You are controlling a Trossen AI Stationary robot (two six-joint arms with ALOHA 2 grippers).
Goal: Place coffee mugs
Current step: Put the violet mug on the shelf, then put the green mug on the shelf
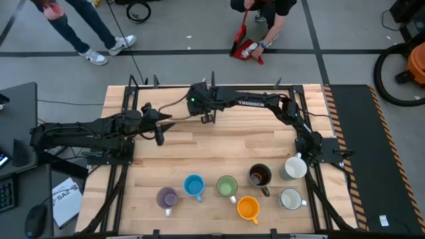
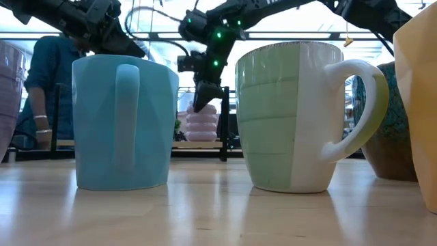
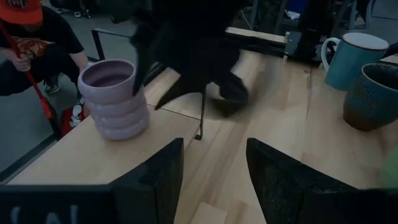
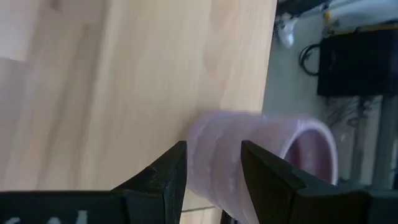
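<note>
Above the far-edge lilac mug (image 3: 114, 99), right pincer (image 4: 213, 163) hangs open.

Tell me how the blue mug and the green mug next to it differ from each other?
Seen from table height, the blue mug is one flat light blue all over, while the green mug is pale green with a white part and white handle. The blue mug's handle faces the camera; the green mug's handle sticks out sideways. From above, the blue mug is blue inside, the green mug pale inside. Both stand upright on the wooden table, side by side.

Eight mugs (image 1: 226, 186), two arms
</note>
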